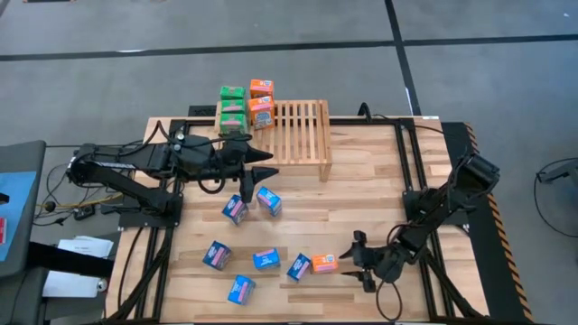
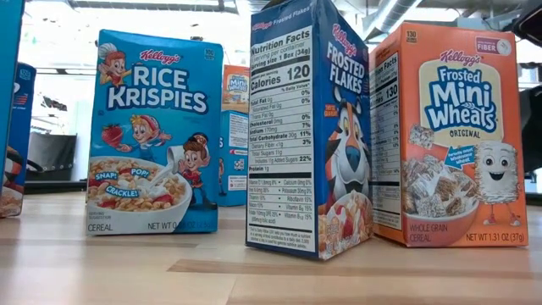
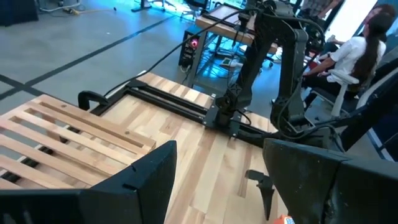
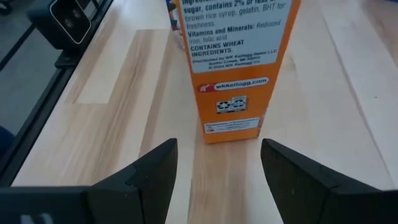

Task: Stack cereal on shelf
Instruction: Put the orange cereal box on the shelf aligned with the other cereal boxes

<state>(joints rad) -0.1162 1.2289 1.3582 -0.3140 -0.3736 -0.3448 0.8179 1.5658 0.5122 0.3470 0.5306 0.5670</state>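
The shelf (image 1: 299,134) stood at the far edge of the counter (image 1: 361,217), with green and orange cereal boxes (image 1: 246,106) stacked on its left end. The left gripper (image 1: 261,164) hovered just beside the shelf's near left corner, jaws apart and empty. Well in front of the shelf, the right gripper (image 1: 350,262) faced an orange box (image 1: 324,264), jaws apart, not yet gripping it. Blue boxes (image 1: 253,261) lay scattered before the shelf.
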